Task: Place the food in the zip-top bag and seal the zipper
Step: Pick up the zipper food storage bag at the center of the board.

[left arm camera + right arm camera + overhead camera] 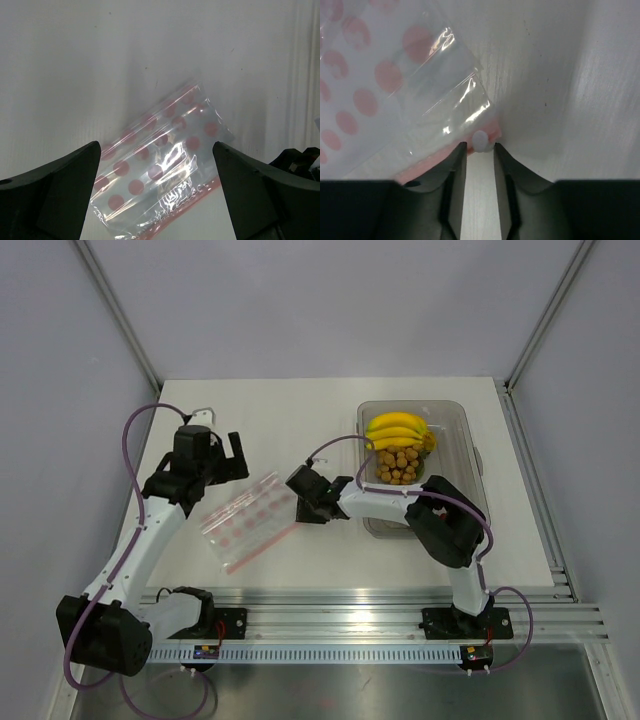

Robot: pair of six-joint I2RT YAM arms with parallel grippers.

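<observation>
Thin clear plastic zip-top bag printed with pink-red dots (250,522): flat on the white table (300,430) between the arms, long axis slanting near-left to far-right in the top view. Narrow pink-red zipper strip (491,131) along the near long edge, ending by the right pincer (480,147), small white slider (481,141) right at its tips. Narrowed there to a slim gap; pinching or not, cannot tell. Left pincer (155,145) spread wide by the bag's far long edge, gripping nothing. Yellow bananas (398,428) and tan-orange round fruits (400,464) well apart to the right, in a rigid clear tray (470,455). Probably next: drawing the slider along the strip.

Glossy thin-plastic bag (165,160), seemingly matt table (75,60)
</observation>
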